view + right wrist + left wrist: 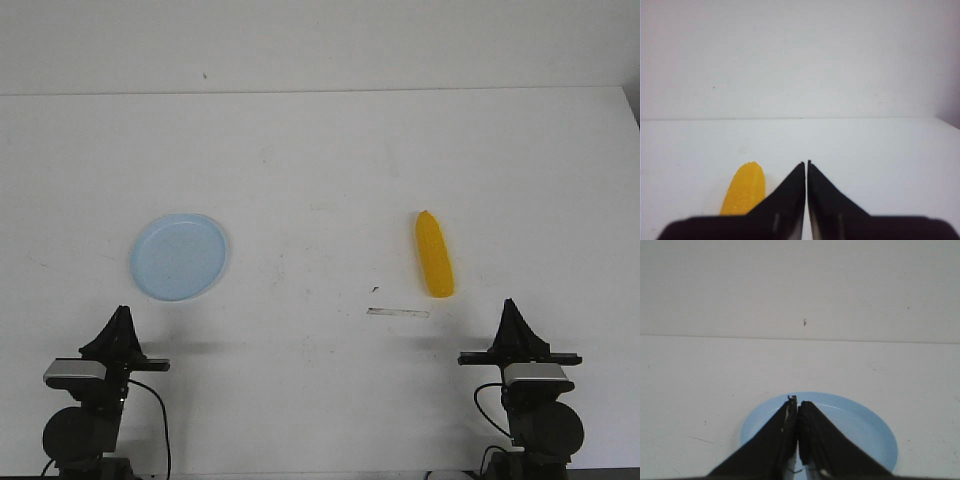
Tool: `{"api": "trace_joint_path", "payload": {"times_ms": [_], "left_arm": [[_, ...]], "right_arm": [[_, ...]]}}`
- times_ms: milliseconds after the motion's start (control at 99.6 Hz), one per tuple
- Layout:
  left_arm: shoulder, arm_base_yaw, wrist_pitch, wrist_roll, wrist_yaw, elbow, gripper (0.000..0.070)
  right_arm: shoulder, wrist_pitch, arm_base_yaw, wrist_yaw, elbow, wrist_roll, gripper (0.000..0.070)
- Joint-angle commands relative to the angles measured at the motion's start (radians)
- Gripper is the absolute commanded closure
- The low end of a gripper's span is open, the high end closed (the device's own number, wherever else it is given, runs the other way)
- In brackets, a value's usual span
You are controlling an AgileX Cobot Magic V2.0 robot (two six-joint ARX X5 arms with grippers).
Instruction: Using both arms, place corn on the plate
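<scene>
The yellow-orange corn (434, 255) lies on the white table right of centre, its tapered tip pointing away from me. It also shows in the right wrist view (743, 189). The pale light-blue plate (179, 256) sits empty on the left and shows in the left wrist view (860, 425). My left gripper (122, 312) is shut and empty, near the table's front edge, just short of the plate (797, 401). My right gripper (510, 303) is shut and empty, near the front edge, to the right of the corn and nearer to me (806, 162).
A thin strip of clear tape (398, 313) lies on the table just in front of the corn. The table's right edge (630, 110) shows at the far right. A white wall stands behind the table.
</scene>
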Motion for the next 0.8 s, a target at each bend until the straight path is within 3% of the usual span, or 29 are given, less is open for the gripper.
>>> {"api": "trace_joint_path", "payload": {"times_ms": [0,462,653,793], "left_arm": [[-0.001,0.002,0.015,-0.002,0.002,-0.021,0.0699],[-0.001,0.002,0.006,-0.004,0.002,-0.021,0.0699],[-0.001,0.002,0.048,-0.084,0.002,-0.001,0.0699],[0.0,0.002,0.039,-0.097,0.002,0.057,0.0699]], "right_arm": [[0.002,0.01,0.002,0.0,-0.001,-0.004,0.0694],[0.002,0.01,0.002,0.0,-0.001,-0.004,0.0694],[0.002,0.01,0.002,0.0,-0.001,-0.004,0.0694],[0.002,0.01,0.002,0.0,-0.001,-0.004,0.0694]]}}
